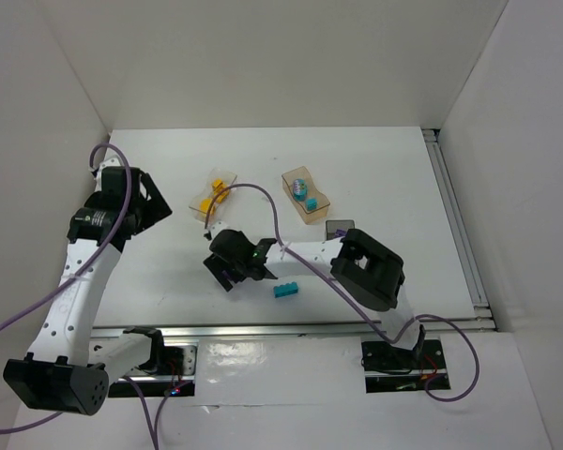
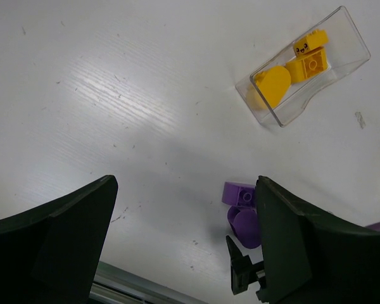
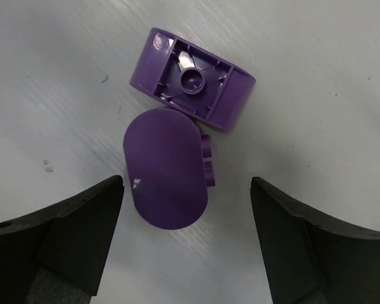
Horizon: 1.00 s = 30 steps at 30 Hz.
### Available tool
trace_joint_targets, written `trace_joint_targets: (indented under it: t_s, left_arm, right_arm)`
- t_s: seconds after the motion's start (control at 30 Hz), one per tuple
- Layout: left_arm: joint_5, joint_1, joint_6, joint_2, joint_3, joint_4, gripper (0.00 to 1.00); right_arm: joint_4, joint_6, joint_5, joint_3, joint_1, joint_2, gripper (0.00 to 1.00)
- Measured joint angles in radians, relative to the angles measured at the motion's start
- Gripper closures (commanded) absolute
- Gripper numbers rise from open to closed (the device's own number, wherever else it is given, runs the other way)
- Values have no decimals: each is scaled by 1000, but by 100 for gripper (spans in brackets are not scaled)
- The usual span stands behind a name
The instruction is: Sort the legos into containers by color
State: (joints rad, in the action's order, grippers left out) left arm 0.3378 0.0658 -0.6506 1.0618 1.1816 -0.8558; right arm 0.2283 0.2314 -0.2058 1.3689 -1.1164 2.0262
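Two purple legos lie touching on the table: an upside-down hollow brick [image 3: 190, 79] and a rounded piece [image 3: 166, 171]. My right gripper [image 3: 185, 206] hangs open just above them, the rounded piece partly between its fingers, nothing held. In the top view the right gripper [image 1: 230, 270] covers them. The clear container [image 1: 214, 199] holds yellow legos [image 2: 291, 69]. The tan container [image 1: 306, 195] holds cyan legos. The dark grey container [image 1: 340, 228] stands beside the right arm. A cyan brick [image 1: 285, 290] lies loose. My left gripper [image 1: 153, 203] is open and empty at the left.
The left wrist view shows the purple legos [image 2: 240, 209] beside its right finger, with a tip of the right gripper's finger [image 2: 240, 275] close to them. White walls enclose the table. A metal rail [image 1: 338, 328] runs along the near edge.
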Motion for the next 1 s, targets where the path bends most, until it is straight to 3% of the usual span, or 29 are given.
trace_joint_targets:
  t_s: [0.13,0.17,0.23,0.4,0.67,0.83,1.0]
  left_arm:
    - [-2,0,0,0,-1,3,5]
    - [-3,0,0,0,-3,5,5]
    - [-3,0,4,0,-9,5,5]
    - [-3,0,19,0,-11,4,5]
    - [-27,-10,20,-2,-22,17,5]
    - [-64,-10,23,-1,-34,23,5]
    - [-93,-10,27,7,-39,31,6]
  right_arm:
    - [0,6,-6,17,2,31,38]
    - [0,8,-11,24,2,32,51]
    - [-2,18,-25,34,2,32,60]
    - [-6,47,-92,-31,2,-48,60]
    - [60,212,-326,-285,40,-486,60]
    - [119,345,-378,-451,246,-720,58]
    - [171,390,-361,-554,416,-777,55]
